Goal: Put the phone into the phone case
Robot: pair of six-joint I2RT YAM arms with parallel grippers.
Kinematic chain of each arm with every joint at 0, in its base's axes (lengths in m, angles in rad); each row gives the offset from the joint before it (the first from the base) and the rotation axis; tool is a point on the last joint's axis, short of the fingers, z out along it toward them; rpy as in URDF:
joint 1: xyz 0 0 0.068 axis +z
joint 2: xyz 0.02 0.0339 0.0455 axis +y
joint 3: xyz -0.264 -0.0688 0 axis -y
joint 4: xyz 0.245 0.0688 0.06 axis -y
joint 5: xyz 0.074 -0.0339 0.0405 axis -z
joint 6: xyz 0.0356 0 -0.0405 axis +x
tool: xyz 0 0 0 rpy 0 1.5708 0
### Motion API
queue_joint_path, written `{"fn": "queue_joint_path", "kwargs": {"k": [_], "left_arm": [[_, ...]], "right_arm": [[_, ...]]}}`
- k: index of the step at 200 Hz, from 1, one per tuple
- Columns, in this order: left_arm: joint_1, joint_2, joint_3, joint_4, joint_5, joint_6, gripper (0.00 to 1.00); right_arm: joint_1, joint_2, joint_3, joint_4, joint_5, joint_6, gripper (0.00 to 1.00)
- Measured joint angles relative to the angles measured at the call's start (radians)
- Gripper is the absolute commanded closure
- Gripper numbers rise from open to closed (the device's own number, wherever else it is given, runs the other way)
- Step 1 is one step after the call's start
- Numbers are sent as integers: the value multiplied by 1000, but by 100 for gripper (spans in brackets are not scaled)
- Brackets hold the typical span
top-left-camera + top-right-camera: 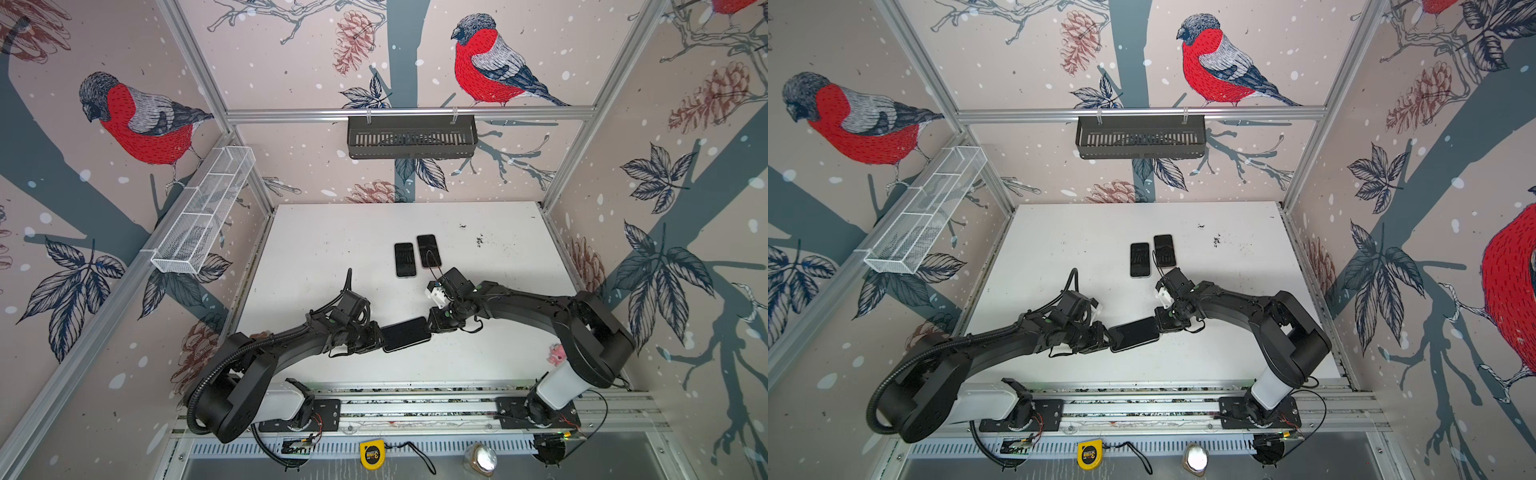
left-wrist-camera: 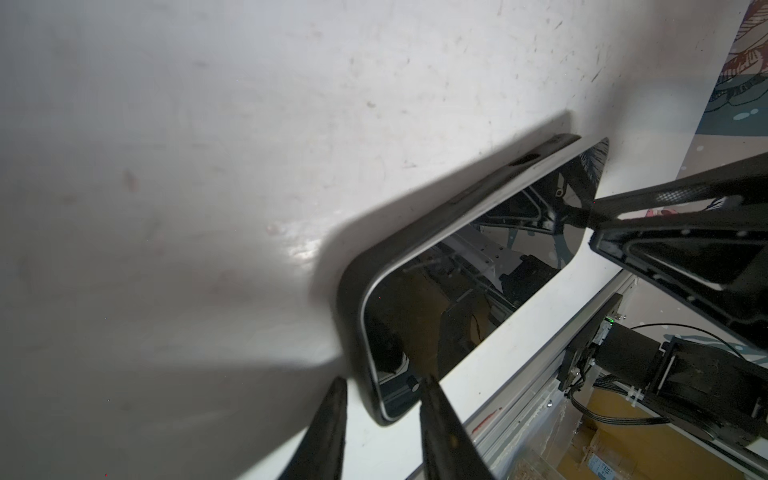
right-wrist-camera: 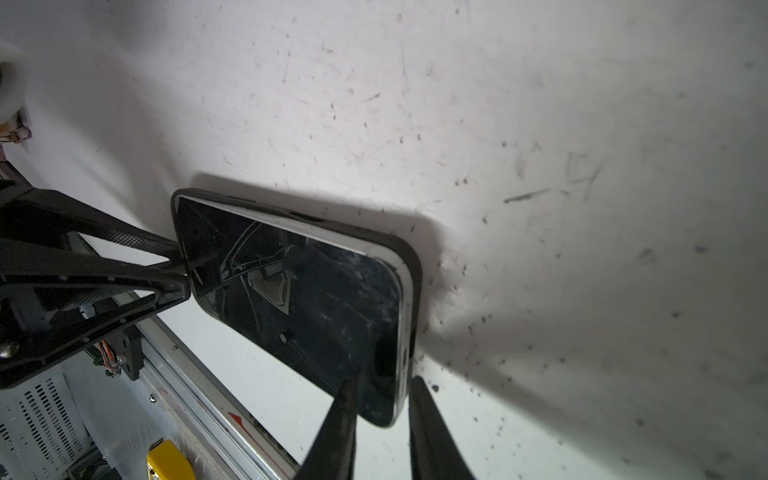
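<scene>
**Position.** The reference is the black wall basket (image 1: 411,137). The phone (image 1: 406,334) is well in front of it, toward the arm bases, screen up and spanned end to end between your two arms over the desk (image 1: 316,249). Two spare phones (image 1: 405,259) lie flat side by side between the basket and the held phone, clear of both arms.

**Left claw** (image 2: 383,380). It is clamped across the thickness of one short end, with one finger on the glass and the other behind the back.

**Right claw** (image 3: 382,381). It straddles the opposite short end the same way. The finger on the glass meets its own reflection, so I judge that this claw is gripping too.

**Phone case** (image 3: 414,274). Its black rim wraps the corner and the long edge that faces the basket. Along that edge the phone's silver band stands proud of the rim, so I judge the seating incomplete. On the long edge away from the basket, neither wrist view shows a rim.

**Reason for the hold, as a judgement.** Gripping both ends leaves the long edges free to snap home, and each arm braces the other. Each pinch across the thickness also squeezes glass and shell together at that end.

**Unresolved.** A broad shadow lies beneath the phone, which suggests it is held off the desk. You should not rely on that, because contact at the lower edge cannot be told.
</scene>
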Motion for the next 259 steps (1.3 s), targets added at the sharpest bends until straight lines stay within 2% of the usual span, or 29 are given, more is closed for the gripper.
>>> {"fn": "queue_joint_path", "kwargs": {"k": [21,70,161,203,259], "left_arm": [[-1,21,7,10,6,-4,75],[-2,43,26,-9,2,-5,83],[-2,60,47,-36,4,-2,84],[-7,82,120,-134,-55,51,83],[-6,85,116,-129,-63,74,82]], "right_arm": [[4,15,0,-1,4,0,83],[22,33,23,-23,29,4,83],[73,32,43,-49,119,34,84],[101,33,50,-53,158,37,84],[115,35,30,-32,182,50,83]]}}
